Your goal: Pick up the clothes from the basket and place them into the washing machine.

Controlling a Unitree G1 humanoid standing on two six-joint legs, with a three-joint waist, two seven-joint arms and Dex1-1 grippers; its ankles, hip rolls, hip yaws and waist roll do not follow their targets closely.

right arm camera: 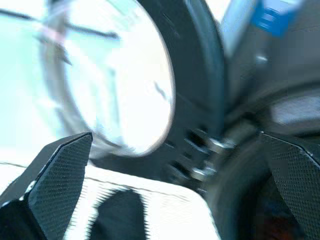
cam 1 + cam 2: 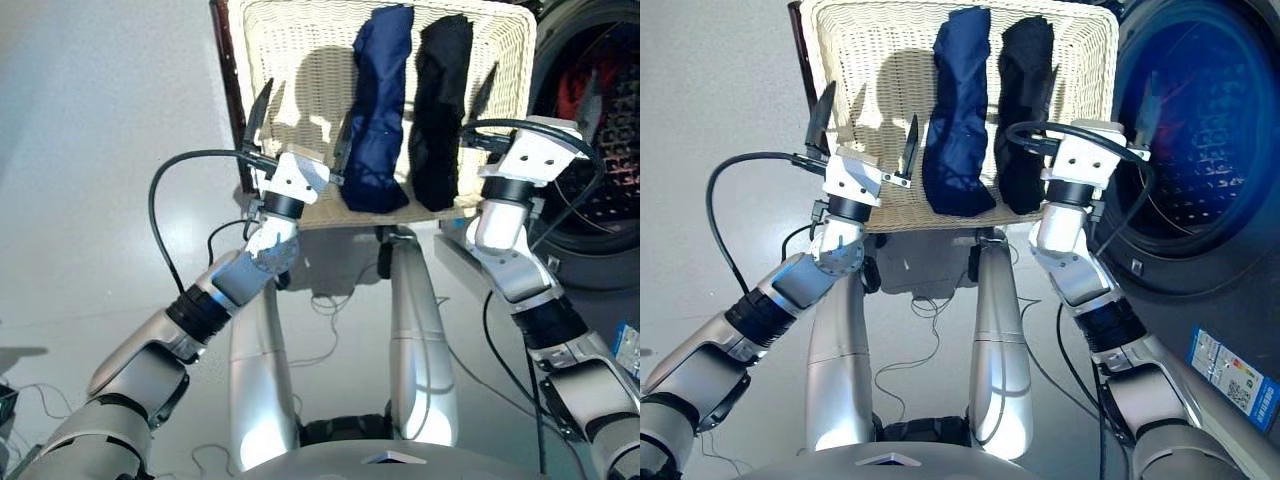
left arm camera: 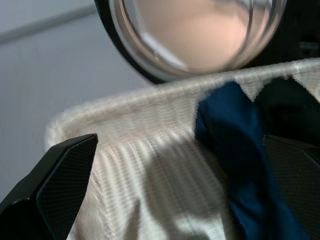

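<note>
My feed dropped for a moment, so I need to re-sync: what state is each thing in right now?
Navy blue bundle: lying in the basket, not held.
Black bundle: lying in the basket beside the navy one, not held.
Coral-red cloth: inside the drum.
Basket: left half bare.
Washing machine: door open, drum exposed.
Left hand: open, holding nothing, over the basket.
Right hand: open, holding nothing.
</note>
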